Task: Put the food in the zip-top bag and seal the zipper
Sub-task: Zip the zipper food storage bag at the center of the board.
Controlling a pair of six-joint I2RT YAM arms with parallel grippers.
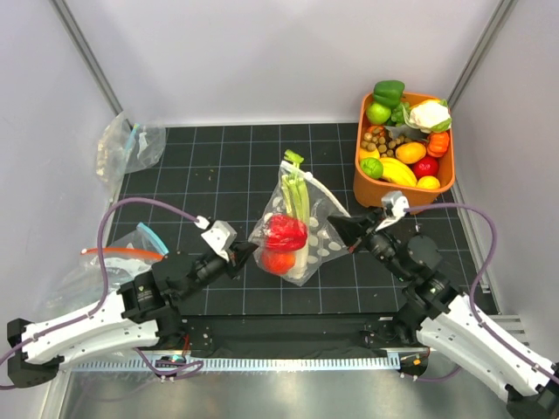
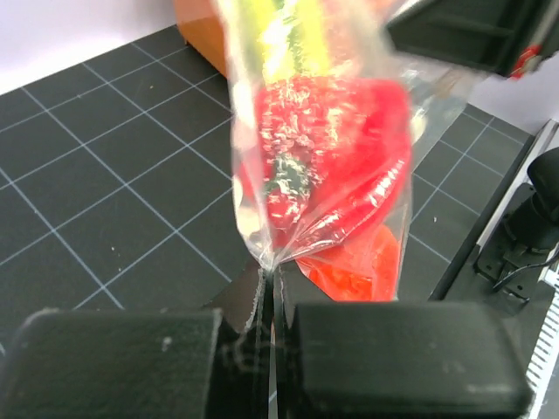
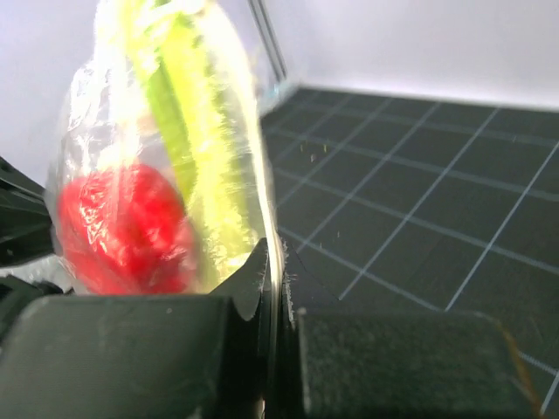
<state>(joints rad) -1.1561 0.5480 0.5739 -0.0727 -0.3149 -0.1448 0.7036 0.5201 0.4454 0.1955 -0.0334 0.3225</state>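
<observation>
The left gripper [image 1: 247, 250] is pinching the bag [image 1: 325, 243] by its left edge, jaws clamped tight on the plastic. The right gripper [image 1: 339, 227] is pinching the right edge likewise. The bag is stretching between them over the middle of the mat [image 1: 218, 175], holding the celery [image 1: 297, 194] and two red vegetables [image 1: 285, 232].

Clear zip-top bag [image 1: 325, 240], dotted with white. Inside, the celery [image 1: 298, 196] shows pale green, almost yellow-green where light hits. There's a glossy red vegetable [image 1: 286, 230] and an orange-red vegetable [image 1: 278, 261]. The bench [image 1: 218, 166] is black, ruled with a thin white grid. The bin [image 1: 365, 188] is bright orange.
</observation>
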